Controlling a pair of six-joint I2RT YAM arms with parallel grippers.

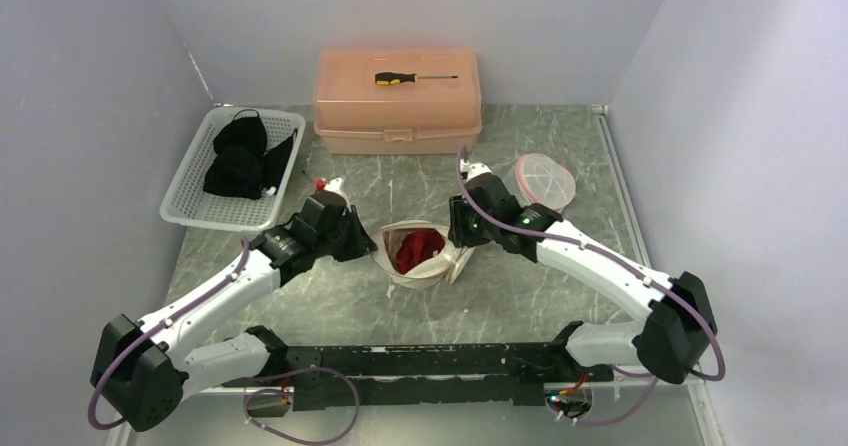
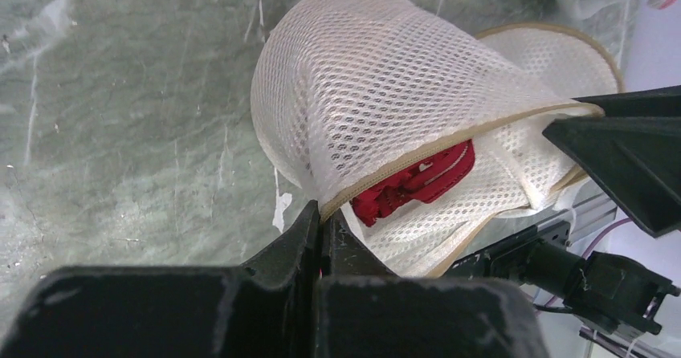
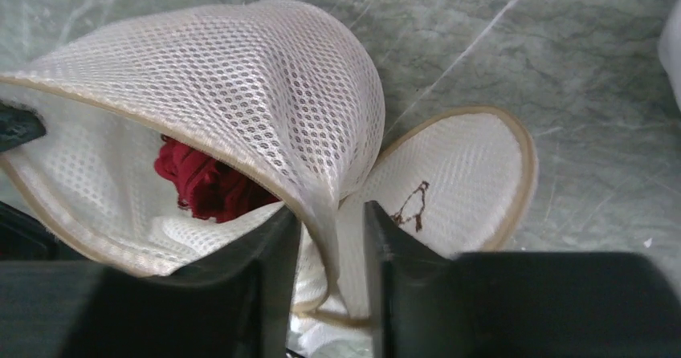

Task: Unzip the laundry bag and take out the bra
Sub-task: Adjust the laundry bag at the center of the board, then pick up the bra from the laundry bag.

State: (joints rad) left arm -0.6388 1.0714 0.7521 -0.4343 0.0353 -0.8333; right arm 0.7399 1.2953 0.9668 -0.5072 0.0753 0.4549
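The white mesh laundry bag (image 1: 420, 258) lies between my two grippers, its mouth gaping. The red bra (image 1: 418, 248) sits inside it, also seen in the left wrist view as the bra (image 2: 417, 183) and in the right wrist view as the bra (image 3: 205, 183). My left gripper (image 2: 323, 220) is shut on the beige-trimmed rim of the bag (image 2: 361, 93). My right gripper (image 3: 331, 221) stands open on the opposite side, and a fold of the bag (image 3: 241, 77) hangs loose between its fingers. The round end flap (image 3: 458, 173) hangs down from the bag.
A white basket (image 1: 185, 188) with black garments stands at the back left. A pink toolbox (image 1: 397, 111) with a screwdriver (image 1: 412, 78) on its lid sits at the back centre. A second round mesh bag (image 1: 545, 181) lies right of my right gripper (image 1: 462, 231).
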